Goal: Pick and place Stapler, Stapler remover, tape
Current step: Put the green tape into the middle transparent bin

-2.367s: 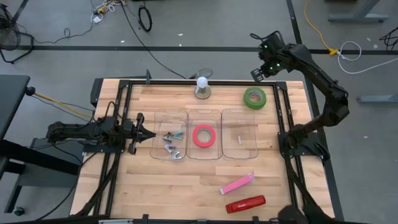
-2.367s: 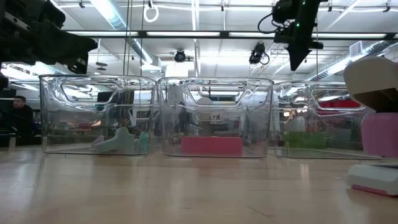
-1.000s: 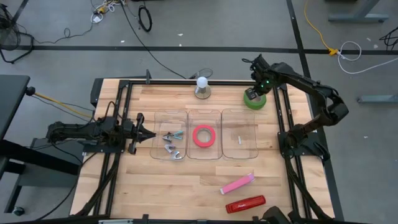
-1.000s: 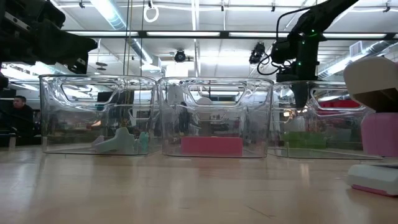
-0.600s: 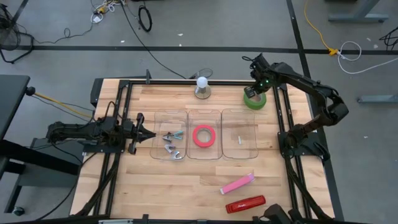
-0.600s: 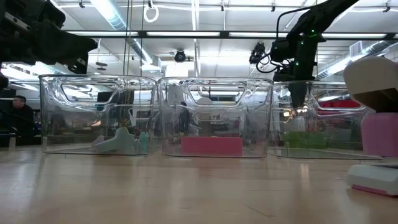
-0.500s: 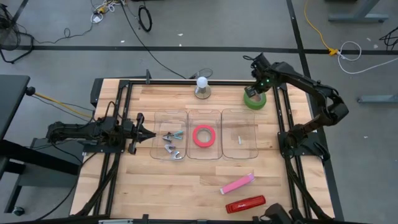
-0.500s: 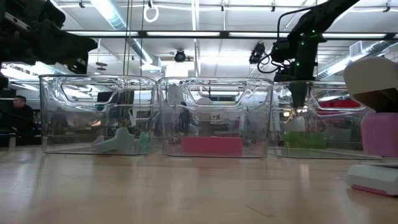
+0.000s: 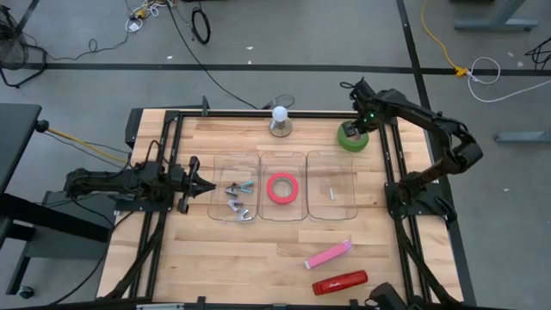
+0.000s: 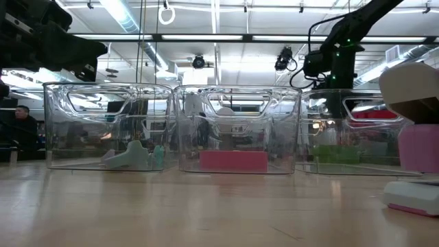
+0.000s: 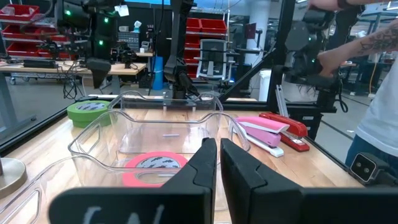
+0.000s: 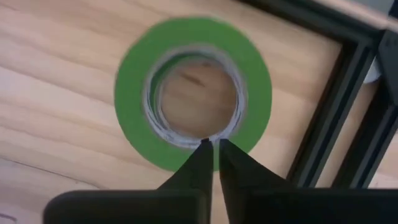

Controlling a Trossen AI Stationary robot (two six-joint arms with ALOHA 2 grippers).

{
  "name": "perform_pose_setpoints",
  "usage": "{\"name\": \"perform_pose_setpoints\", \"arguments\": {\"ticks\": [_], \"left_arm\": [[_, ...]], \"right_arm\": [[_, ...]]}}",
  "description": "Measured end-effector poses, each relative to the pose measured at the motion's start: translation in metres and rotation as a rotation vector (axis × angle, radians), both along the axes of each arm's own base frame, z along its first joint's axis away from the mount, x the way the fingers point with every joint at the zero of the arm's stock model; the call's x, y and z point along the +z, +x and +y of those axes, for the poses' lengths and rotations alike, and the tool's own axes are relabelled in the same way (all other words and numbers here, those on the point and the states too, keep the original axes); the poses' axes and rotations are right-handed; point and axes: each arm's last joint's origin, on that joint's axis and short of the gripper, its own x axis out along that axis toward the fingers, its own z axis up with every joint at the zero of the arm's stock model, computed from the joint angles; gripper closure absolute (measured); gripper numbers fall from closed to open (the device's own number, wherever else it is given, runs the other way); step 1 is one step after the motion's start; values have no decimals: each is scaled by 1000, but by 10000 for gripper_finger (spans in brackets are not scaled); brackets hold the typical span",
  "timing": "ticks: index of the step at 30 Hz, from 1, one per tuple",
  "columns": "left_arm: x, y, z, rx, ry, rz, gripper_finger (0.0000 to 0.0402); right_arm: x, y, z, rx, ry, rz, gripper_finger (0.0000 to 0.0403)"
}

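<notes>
A green tape roll (image 9: pixel 351 139) with a pale inner core lies flat on the table at the far right; it also shows in the right wrist view (image 12: pixel 140 74). My right gripper (image 9: pixel 355 129) is shut and points down over the roll's ring (image 12: pixel 213 146). A red-pink tape roll (image 9: pixel 281 188) lies in the middle clear bin. Metal staple removers (image 9: pixel 238 198) lie in the left bin. A pink stapler (image 9: pixel 328 254) and a red stapler (image 9: pixel 339 282) lie near the front edge. My left gripper (image 9: pixel 209 185) is shut and empty, left of the bins. My right gripper's shut fingertips (image 12: pixel 205 152) come from above, pointing down, at the inner edge of the green ring (image 12: pixel 186 146). I cannot tell whether they touch it. The roll lies flat on the table.
Three clear bins stand in a row mid-table; the right one (image 9: pixel 331 164) holds only a small pale bit. A white ball on a round grey base (image 9: pixel 280 120) stands at the far edge. A black frame rail (image 9: pixel 387 138) runs just right of the green roll. A person's arm (image 11: pixel 373 56) shows beyond the table.
My right gripper has come down from high over the table's far right corner to the green roll, and in the last second has shifted a little toward the table's right edge. The roll has stayed where it was.
</notes>
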Motion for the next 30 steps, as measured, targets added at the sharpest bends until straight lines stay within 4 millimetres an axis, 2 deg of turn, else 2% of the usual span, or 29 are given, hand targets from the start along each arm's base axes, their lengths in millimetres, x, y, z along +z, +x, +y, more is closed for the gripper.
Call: {"name": "perform_pose_setpoints", "arguments": {"ticks": [5,18,24,30], "left_arm": [[0,0,0,0,0,0,376],[0,0,0,0,0,0,376],[0,0,0,0,-1,0,376],[0,0,0,0,0,0,376]], "right_arm": [[-9,-3,4,-47,27,13,333],[-9,-2,2,-61,9,-3,201],[-9,-1,1,-60,0,-15,171],[-18,-4,5,-88,33,-2,165]]}}
